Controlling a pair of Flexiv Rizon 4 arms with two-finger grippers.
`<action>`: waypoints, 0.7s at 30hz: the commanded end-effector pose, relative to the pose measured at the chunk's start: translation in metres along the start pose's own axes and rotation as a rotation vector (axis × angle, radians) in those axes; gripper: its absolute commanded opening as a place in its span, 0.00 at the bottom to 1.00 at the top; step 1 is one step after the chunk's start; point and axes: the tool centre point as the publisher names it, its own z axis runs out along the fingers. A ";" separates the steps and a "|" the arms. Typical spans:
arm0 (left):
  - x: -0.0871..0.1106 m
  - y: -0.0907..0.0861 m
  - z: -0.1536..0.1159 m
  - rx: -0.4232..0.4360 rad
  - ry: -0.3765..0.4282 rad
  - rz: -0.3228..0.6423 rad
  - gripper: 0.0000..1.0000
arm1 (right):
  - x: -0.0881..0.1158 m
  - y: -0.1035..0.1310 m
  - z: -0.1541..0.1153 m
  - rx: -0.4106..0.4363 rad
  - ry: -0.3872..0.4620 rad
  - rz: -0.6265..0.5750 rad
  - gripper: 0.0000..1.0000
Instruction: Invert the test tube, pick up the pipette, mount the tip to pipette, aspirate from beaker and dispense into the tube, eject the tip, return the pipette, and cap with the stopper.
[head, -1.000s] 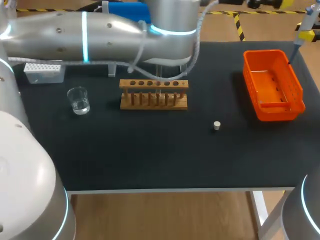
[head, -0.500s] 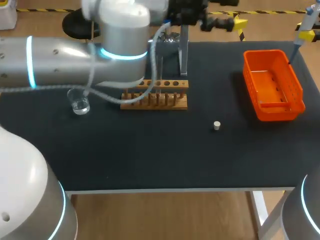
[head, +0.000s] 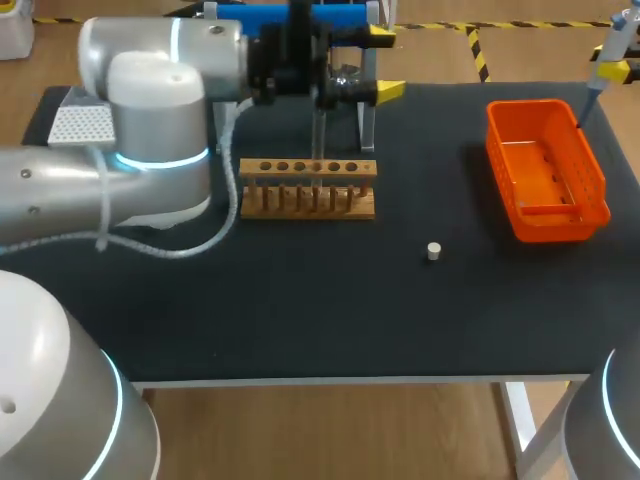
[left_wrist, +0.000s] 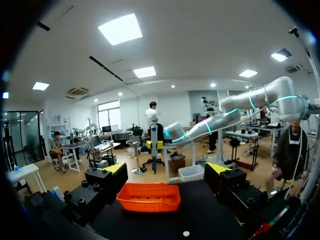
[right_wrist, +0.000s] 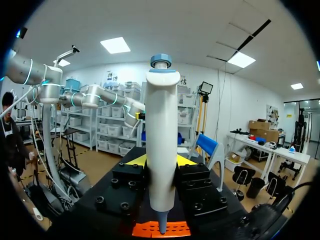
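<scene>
The wooden tube rack (head: 308, 188) stands mid-table, and a thin clear upright piece (head: 318, 135) rises just behind it; I cannot tell if that is the test tube. My left gripper (head: 388, 62) hovers open and empty above and behind the rack. From the left wrist view the left gripper (left_wrist: 166, 172) faces the orange basket (left_wrist: 149, 196) and the small stopper (left_wrist: 186, 233). My right gripper (head: 612, 68) is at the far right corner, shut on the white pipette (right_wrist: 161, 145), with the right gripper (right_wrist: 161, 162) above the basket. The stopper (head: 433, 251) lies alone on the mat.
The orange basket (head: 545, 170) sits at the right. A white tip box (head: 78, 125) is at the back left, and a blue stand (head: 300, 15) at the back. My left arm's elbow (head: 150, 150) covers the spot where the beaker stood.
My left arm has drawn back leftward, its gripper pulling from the back right to above the rack. Its elbow now hides the beaker. The right arm and pipette have not moved.
</scene>
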 end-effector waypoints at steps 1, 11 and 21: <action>0.003 0.008 -0.045 0.013 0.004 -0.021 1.00 | 0.000 0.001 -0.001 0.003 0.002 0.000 0.00; 0.012 0.016 -0.055 -0.017 -0.024 -0.066 1.00 | 0.000 0.001 -0.001 0.003 0.002 0.000 0.00; 0.013 0.017 -0.052 -0.025 -0.008 -0.076 1.00 | 0.000 0.001 -0.001 0.003 0.002 0.000 0.00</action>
